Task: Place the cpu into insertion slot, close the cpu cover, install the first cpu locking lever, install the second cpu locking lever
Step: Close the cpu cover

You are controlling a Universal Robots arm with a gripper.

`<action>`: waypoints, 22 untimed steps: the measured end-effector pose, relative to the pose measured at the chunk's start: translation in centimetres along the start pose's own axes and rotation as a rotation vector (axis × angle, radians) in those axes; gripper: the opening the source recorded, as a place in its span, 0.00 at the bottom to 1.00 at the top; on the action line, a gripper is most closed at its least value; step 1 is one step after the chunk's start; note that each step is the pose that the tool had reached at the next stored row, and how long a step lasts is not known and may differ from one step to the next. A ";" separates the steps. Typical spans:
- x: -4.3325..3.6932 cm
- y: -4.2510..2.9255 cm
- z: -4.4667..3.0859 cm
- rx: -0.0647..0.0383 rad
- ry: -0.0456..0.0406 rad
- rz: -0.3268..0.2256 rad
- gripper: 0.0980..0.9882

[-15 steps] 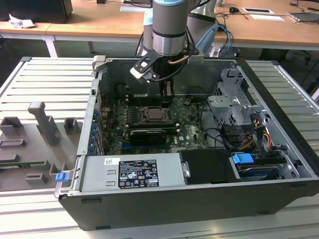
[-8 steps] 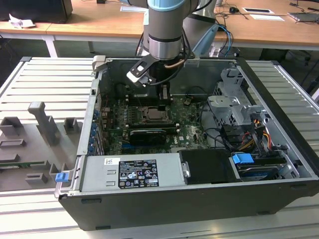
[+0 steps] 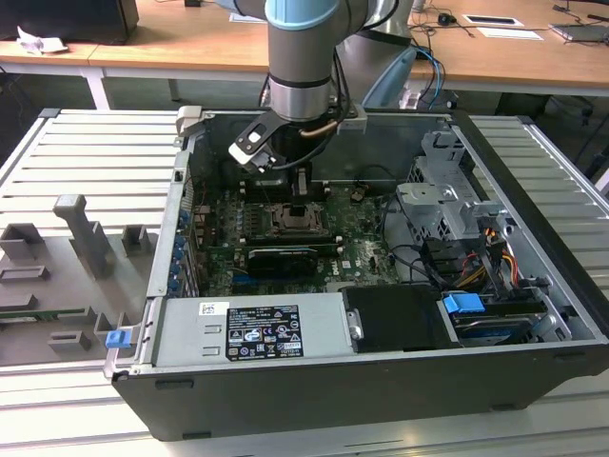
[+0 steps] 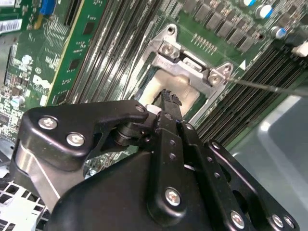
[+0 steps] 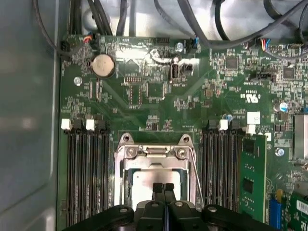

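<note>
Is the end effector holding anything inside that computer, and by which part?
Nothing, it seems. The end effector has its fingertips closed against each other with nothing between them, poised just over the pale face of the cpu.

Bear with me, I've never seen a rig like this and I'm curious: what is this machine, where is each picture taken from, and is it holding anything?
The machine is a robot arm reaching down into an open computer case that lies on a grey slatted table. The exterior view is from a camera standing off the arm. Both wrist views come from cameras riding on the arm, looking past its black gripper. Beneath it is the green circuit board. The pale square is the cpu, sitting in its insertion slot, with the cpu cover apparently lying down over it. The gripper's fingers are shut together with nothing between them, their tips at the cpu's face.
</note>
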State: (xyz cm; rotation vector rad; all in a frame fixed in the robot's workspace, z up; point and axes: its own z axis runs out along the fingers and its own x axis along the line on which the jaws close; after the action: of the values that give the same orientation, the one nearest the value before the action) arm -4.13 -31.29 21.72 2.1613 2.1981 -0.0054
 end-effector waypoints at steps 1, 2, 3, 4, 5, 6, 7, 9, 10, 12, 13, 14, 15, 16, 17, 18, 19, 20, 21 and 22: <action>0.01 -0.24 0.05 0.000 0.0003 -0.002 0.01; 0.01 -0.45 0.09 0.000 0.0005 -0.003 0.01; 0.02 -0.76 0.14 0.000 0.0011 -0.005 0.01; 0.02 -0.94 0.16 0.000 0.0013 -0.007 0.01; 0.03 -1.06 0.19 0.000 0.0017 -0.008 0.01; 0.03 -1.15 0.24 0.000 0.0018 -0.010 0.01; 0.03 -1.18 0.28 0.000 0.0018 -0.010 0.01; 0.03 -1.22 0.38 0.000 0.0019 -0.011 0.01; 0.03 -1.26 0.39 0.000 0.0018 -0.011 0.01; 0.04 -1.29 0.44 -0.001 0.0019 -0.014 0.01; 0.04 -1.29 0.46 -0.001 0.0020 -0.014 0.01; 0.04 -1.30 0.48 -0.001 0.0020 -0.015 0.01; 0.04 -1.33 0.51 -0.001 0.0021 -0.016 0.01; 0.05 -1.38 0.53 -0.001 0.0021 -0.016 0.01; 0.05 -1.48 0.55 -0.001 0.0022 -0.018 0.01; 0.05 -1.58 0.56 -0.001 0.0023 -0.018 0.01; 0.05 -1.69 0.56 -0.001 0.0023 -0.019 0.01; 0.06 -1.95 0.57 -0.001 0.0023 -0.020 0.01; 0.06 -2.03 0.60 -0.001 0.0023 -0.021 0.01; 0.07 -2.08 0.66 -0.001 0.0024 -0.021 0.01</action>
State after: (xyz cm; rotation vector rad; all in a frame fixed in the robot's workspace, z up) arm -6.18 -31.29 20.98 2.1385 2.2218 -0.0027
